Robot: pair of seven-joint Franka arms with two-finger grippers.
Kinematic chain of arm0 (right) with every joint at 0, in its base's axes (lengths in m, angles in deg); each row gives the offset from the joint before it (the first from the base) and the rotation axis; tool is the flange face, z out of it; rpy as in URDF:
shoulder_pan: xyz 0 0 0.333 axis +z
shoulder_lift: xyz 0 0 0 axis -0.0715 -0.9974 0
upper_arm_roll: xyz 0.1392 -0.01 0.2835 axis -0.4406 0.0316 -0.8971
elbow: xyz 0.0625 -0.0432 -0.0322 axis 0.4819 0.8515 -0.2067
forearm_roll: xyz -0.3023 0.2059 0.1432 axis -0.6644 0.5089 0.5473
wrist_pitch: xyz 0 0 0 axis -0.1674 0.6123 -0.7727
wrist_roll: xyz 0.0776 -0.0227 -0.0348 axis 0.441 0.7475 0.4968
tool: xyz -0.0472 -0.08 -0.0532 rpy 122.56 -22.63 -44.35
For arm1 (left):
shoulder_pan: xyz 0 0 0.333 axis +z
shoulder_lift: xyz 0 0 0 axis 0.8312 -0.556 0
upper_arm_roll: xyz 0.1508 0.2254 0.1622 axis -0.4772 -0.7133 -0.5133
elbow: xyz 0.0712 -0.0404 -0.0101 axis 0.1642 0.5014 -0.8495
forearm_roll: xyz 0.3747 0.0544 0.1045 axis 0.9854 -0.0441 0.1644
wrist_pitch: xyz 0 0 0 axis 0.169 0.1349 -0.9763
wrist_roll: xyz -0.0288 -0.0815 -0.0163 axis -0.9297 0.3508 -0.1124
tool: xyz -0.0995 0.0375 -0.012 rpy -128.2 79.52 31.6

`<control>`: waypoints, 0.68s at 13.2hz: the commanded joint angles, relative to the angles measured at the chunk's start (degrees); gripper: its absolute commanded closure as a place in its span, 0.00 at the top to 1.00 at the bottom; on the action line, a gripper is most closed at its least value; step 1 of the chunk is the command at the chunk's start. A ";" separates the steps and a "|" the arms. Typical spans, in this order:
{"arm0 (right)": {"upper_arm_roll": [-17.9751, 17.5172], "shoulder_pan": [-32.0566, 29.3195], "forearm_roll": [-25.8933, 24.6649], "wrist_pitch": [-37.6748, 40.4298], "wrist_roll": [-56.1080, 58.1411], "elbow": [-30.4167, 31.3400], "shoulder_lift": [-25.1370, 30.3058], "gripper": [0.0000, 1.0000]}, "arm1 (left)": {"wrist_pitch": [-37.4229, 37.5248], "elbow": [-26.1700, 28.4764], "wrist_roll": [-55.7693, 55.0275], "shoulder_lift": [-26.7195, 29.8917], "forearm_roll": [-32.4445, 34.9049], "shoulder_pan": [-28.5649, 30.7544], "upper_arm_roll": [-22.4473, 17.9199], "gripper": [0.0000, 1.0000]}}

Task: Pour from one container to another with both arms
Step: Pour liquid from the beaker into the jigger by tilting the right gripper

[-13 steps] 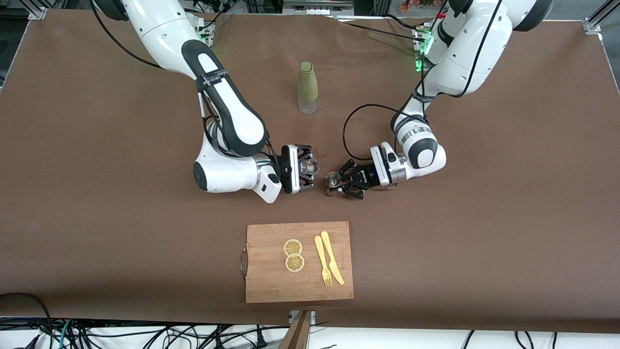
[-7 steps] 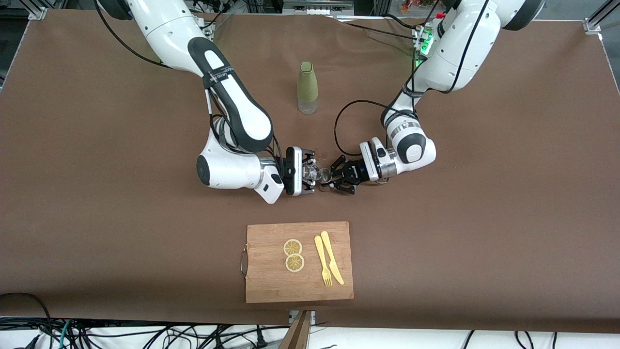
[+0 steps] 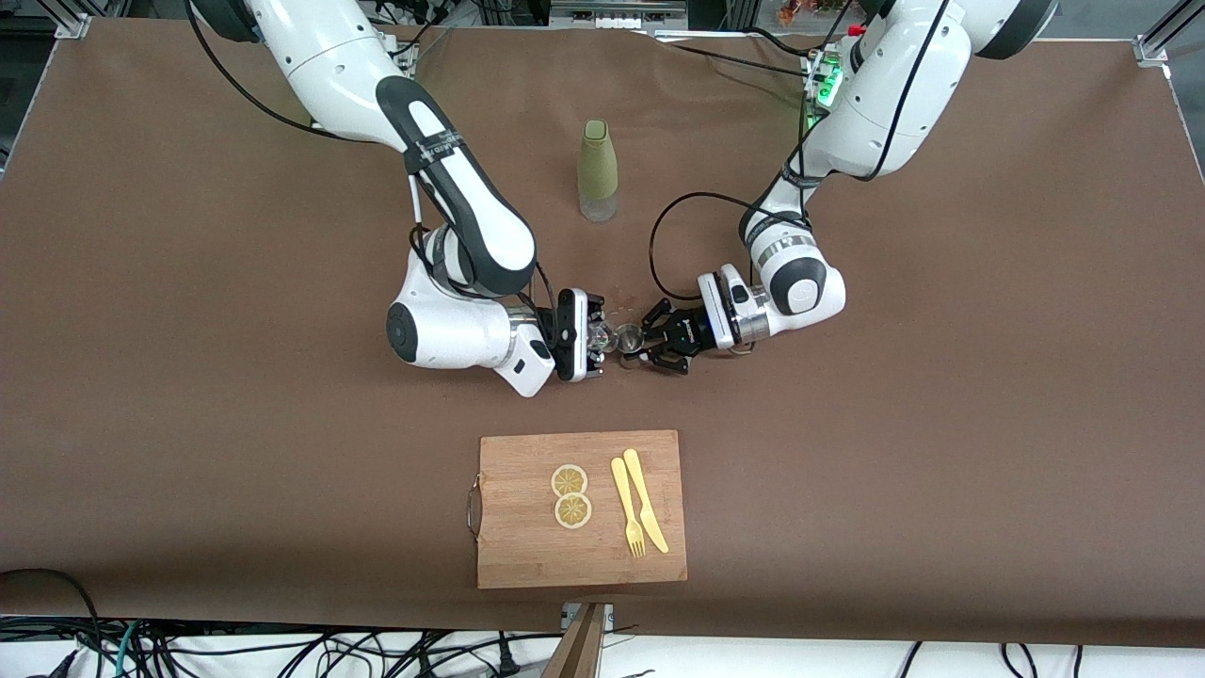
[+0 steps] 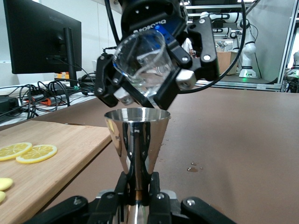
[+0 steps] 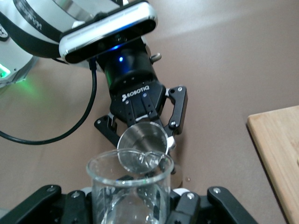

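Right tool [image 3: 600, 336], clamping a glass [image 3: 603, 335], newly tipped over the steel cup [image 3: 629, 338] gripped by left tool [image 3: 650, 346]; pouring begun.

both grippers jammed nose to nose mid-table, glass beaker [image 3: 603, 336] tipped right over steel cup [image 3: 629, 339], green bottle [image 3: 598, 169] just past them toward the bases, cutting board [image 3: 581, 508] closer in, bare table [image 3: 988, 424] toward both ends

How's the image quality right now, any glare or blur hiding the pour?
Front view: even light, sharp, but the clear glass and metal cup are tiny between the grippers. Left wrist view: cup crisp, mirror reflections on it; background soft. Right wrist view: glass distorts what lies under it.
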 commanded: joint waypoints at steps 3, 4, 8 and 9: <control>0.34 1.09 -3.29 -0.08 -2.92 -0.20 0.69 0.00 | -0.65 0.99 9.84 0.37 -5.73 -0.37 0.66 0.00; 0.34 1.27 -5.30 -0.08 -4.76 -0.29 0.86 0.00 | -0.74 0.99 9.84 0.37 -5.73 -0.37 0.66 0.00; 0.08 1.36 -9.62 -0.08 -8.64 -0.55 1.13 0.00 | -0.83 1.25 10.97 0.28 -5.73 -0.37 0.66 0.00; 0.08 1.53 -9.62 -0.08 -8.99 -0.55 1.13 0.00 | -0.83 1.17 11.24 0.19 -5.82 -0.37 0.66 0.00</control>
